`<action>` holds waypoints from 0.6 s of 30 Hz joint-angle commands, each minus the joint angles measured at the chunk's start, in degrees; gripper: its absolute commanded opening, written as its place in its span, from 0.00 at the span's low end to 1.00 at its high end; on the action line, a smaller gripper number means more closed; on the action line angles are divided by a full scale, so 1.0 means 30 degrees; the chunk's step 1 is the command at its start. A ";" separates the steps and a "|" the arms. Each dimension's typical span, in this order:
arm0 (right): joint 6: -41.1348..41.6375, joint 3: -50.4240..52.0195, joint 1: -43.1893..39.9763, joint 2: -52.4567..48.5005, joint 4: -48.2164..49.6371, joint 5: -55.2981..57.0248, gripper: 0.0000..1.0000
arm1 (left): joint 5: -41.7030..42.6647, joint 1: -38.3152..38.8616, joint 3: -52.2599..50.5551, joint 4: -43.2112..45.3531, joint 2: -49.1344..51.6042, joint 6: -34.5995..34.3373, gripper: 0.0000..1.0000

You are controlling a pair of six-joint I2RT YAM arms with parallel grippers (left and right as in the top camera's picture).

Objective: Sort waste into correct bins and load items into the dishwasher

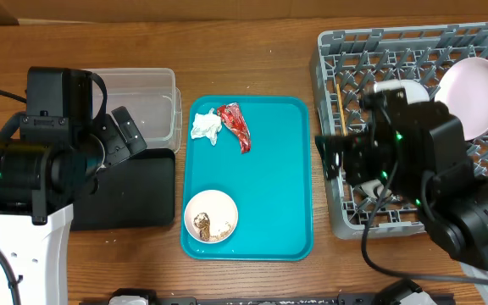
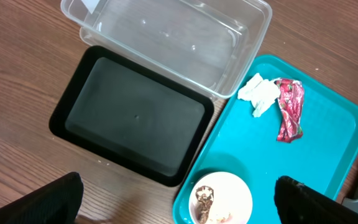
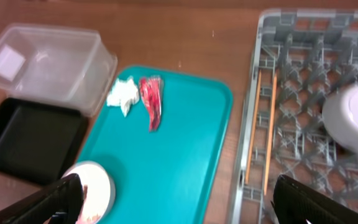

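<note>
1. Left gripper (image 2: pixel 180 204) and right gripper (image 3: pixel 180 205) gape open, empty.
2. Tissue (image 1: pixel 206 126) and wrapper (image 1: pixel 236 126) lie on the teal tray's (image 1: pixel 269 186) far end, bowl (image 1: pixel 217 203) of scraps (image 1: pixel 202 225) on its near end.
3. Chopsticks (image 3: pixel 257 124) lie in the rack (image 1: pixel 329 51) right of it.

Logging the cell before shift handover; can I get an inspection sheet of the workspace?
Surface: wooden table, no spills seen.
Job's things: tissue, red wrapper and bowl holding food scraps sit on the teal tray; clear tub and black tray empty; plate and chopsticks in the dish rack.
Clutter: nothing seen.
Grippers: left gripper and right gripper, jaws open, holding nothing.
Cables: black cables loop beside both arms.
Surroundings: tan cardboard-like edge behind the table.
</note>
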State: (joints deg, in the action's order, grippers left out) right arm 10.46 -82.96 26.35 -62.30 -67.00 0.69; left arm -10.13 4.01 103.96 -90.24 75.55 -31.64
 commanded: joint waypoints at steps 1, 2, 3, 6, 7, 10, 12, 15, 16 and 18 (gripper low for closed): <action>-0.0153 -0.0248 0.0073 0.0364 -0.1399 0.0058 1.00 | -0.0262 -0.0080 0.0131 0.0036 0.0066 -0.0182 1.00; -0.0138 -0.0248 0.0051 0.0430 -0.1931 0.0481 1.00 | -0.0262 -0.0080 0.0131 0.0036 0.0066 -0.0182 1.00; -0.0138 -0.0248 0.0051 0.0503 -0.2346 0.0962 1.00 | -0.0262 -0.0080 0.0131 0.0036 0.0066 -0.0182 1.00; -0.0138 -0.0248 -0.0109 0.0889 -0.2812 0.1953 1.00 | -0.0255 -0.0080 0.0131 0.0029 0.0066 -0.0182 1.00; -0.0138 -0.0248 -0.0262 0.1086 -0.2769 0.2076 1.00 | -0.0262 -0.0080 0.0131 0.0036 0.0066 -0.0182 1.00; -0.0138 -0.0022 -0.0743 0.1916 -0.1916 0.2441 1.00 | -0.0255 -0.0080 0.0131 0.0029 0.0066 -0.0182 1.00; -0.0131 0.0619 -0.1413 0.2878 -0.0080 0.2382 1.00 | -0.0262 -0.0080 0.0131 0.0029 0.0066 -0.0182 1.00; -0.0131 0.2047 -0.2645 0.4350 0.2747 0.1530 1.00 | -0.0262 -0.0080 0.0131 0.0036 0.0066 -0.0182 1.00; -0.0131 0.2747 -0.3155 0.4947 0.3650 0.1217 1.00 | -0.0255 -0.0080 0.0131 0.0029 0.0073 -0.0182 1.00; -0.0124 0.4073 -0.4044 0.6011 0.5056 0.1005 1.00 | -0.0262 -0.0080 0.0131 0.0036 0.0066 -0.0182 1.00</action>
State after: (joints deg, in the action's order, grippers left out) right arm 10.41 -75.02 16.99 -47.62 -54.15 5.23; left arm -10.13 4.01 103.96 -90.21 75.55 -31.64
